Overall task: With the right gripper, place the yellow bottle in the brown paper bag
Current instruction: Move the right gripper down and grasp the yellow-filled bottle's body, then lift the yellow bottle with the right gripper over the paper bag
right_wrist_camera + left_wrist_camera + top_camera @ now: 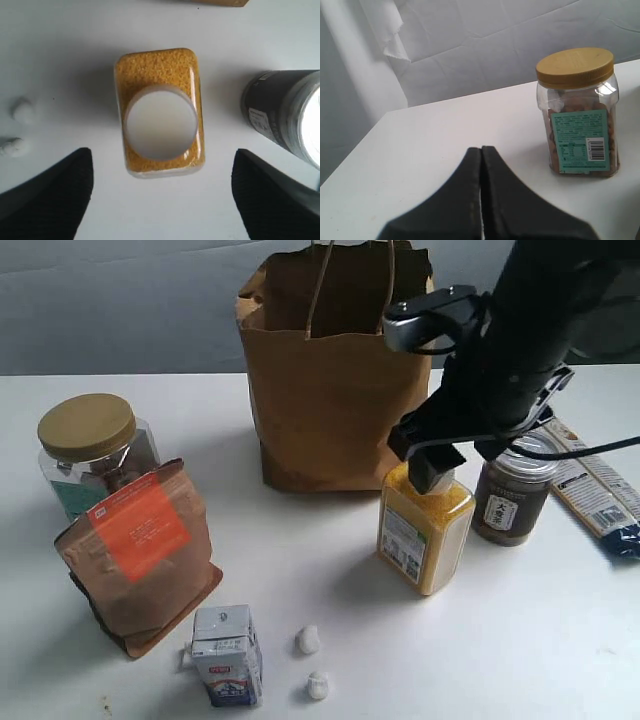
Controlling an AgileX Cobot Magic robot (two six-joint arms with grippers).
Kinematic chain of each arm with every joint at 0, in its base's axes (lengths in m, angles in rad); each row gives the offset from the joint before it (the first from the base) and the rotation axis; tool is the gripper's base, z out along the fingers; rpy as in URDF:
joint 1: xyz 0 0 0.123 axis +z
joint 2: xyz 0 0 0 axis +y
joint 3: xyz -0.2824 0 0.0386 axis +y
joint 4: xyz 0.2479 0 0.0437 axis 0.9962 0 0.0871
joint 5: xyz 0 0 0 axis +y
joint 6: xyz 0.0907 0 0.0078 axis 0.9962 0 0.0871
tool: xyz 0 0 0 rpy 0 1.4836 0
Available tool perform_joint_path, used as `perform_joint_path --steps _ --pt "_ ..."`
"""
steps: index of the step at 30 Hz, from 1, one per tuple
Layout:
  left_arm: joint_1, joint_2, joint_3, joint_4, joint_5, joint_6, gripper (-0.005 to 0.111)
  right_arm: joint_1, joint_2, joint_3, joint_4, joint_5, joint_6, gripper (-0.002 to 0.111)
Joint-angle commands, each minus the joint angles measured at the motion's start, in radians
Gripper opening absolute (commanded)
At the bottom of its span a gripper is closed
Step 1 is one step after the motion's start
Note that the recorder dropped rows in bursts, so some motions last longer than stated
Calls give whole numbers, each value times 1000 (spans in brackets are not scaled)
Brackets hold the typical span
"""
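Observation:
The yellow bottle [423,538] stands upright on the white table just in front of the brown paper bag [335,380], which stands open at the back centre. My right gripper [436,468] hangs directly over the bottle's top and hides its cap in the exterior view. From the right wrist view I look straight down on the white cap of the yellow bottle [160,112]; the right gripper [162,172] is open, its black fingers [55,192] spread wide to either side, touching nothing. My left gripper [481,150] is shut and empty, near the gold-lidded jar.
A dark can [515,495] stands right beside the bottle, also seen as the dark can [287,112]. A clear jar with gold lid [95,450], a brown pouch with orange label [140,555], a small carton [227,655], two white bits [312,660] and a flat packet [600,490] lie around.

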Motion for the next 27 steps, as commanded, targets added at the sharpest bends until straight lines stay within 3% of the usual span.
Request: perform_joint_path --steps 1,9,11,13,14,15,18,27 --pt "-6 -4 3 0 -6 -2 0 6 82 -8 -8 -70 -28 71" --pt "-6 -4 3 0 -6 -2 0 24 198 -8 33 -102 -39 70" --pt "-6 -4 3 0 -6 -2 0 24 221 -6 55 -100 -22 57" --pt "-6 -4 3 0 -6 -2 0 24 230 -4 86 -100 -10 33" --pt "-6 -4 3 0 -6 -2 0 24 230 11 86 -107 -10 13" --pt "-6 -4 3 0 -6 -2 0 24 230 19 84 -109 -10 1" --pt "-6 -4 3 0 -6 -2 0 26 175 75 86 -219 -8 0" --pt "-6 -4 3 0 -6 -2 0 26 -252 525 150 -724 -8 0"
